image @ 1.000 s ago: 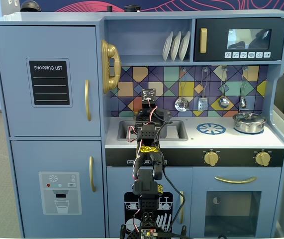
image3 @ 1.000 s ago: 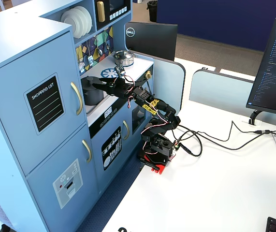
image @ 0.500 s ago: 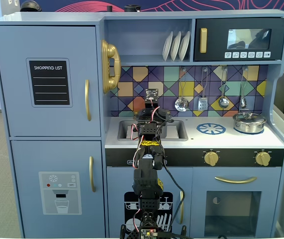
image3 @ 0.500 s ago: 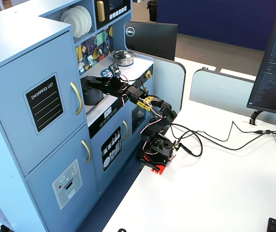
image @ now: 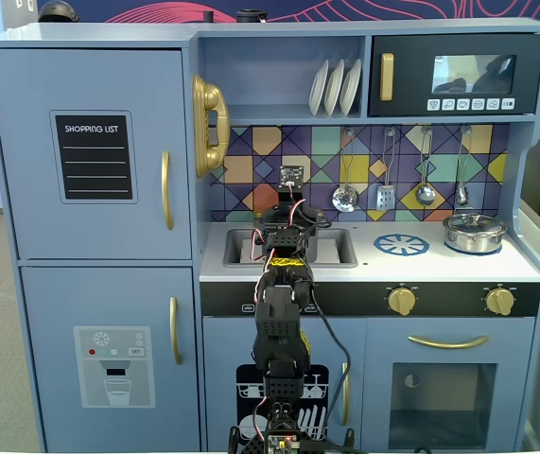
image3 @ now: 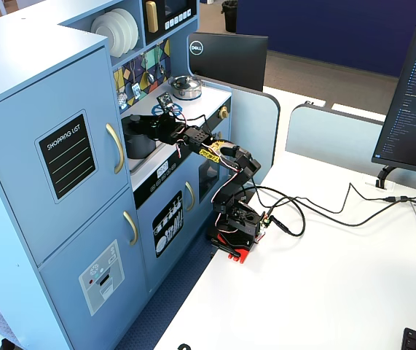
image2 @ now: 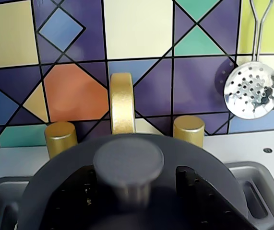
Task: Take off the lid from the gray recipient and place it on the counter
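The gray recipient (image3: 140, 140) stands in the recessed sink (image: 338, 248) of the white counter (image: 440, 267); in a fixed view from the front the arm hides it. Its dark gray lid (image2: 208, 165) fills the lower wrist view, with its round knob (image2: 128, 160) in the middle. My gripper (image2: 133, 184) is open and straddles the knob: one black finger (image2: 74, 196) is to its left and the other to its right, each with a gap to the stem. The gripper also shows over the sink in both fixed views (image: 285, 227) (image3: 151, 125).
A gold tap (image2: 122, 103) and two gold knobs (image2: 60, 136) stand close behind the pot. A skimmer (image2: 251, 89) hangs on the tiled wall. A shiny silver pot (image: 474, 231) sits at the counter's right, beside the blue burner print (image: 401, 245).
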Robot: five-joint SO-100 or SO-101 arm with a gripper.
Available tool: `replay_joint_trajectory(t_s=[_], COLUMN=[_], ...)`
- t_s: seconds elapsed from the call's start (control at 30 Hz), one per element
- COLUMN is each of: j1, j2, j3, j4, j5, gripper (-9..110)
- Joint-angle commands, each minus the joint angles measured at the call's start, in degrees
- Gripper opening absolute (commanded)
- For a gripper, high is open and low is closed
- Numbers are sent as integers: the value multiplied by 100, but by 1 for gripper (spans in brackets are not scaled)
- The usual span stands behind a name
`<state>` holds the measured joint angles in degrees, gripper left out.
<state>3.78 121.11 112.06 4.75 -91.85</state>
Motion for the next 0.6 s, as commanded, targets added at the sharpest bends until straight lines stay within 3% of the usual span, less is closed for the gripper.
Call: replay_joint_trajectory(t_s=[0.0,0.13,0.23,0.57], j1=[-18,-35,-62,-88], j2=[-132,-255,-264,53], j3=[-492,-580,-580,-958], j4=[-272,-308,-334,-325], j5=[70,62,62,-9], gripper=[11,9,0,0])
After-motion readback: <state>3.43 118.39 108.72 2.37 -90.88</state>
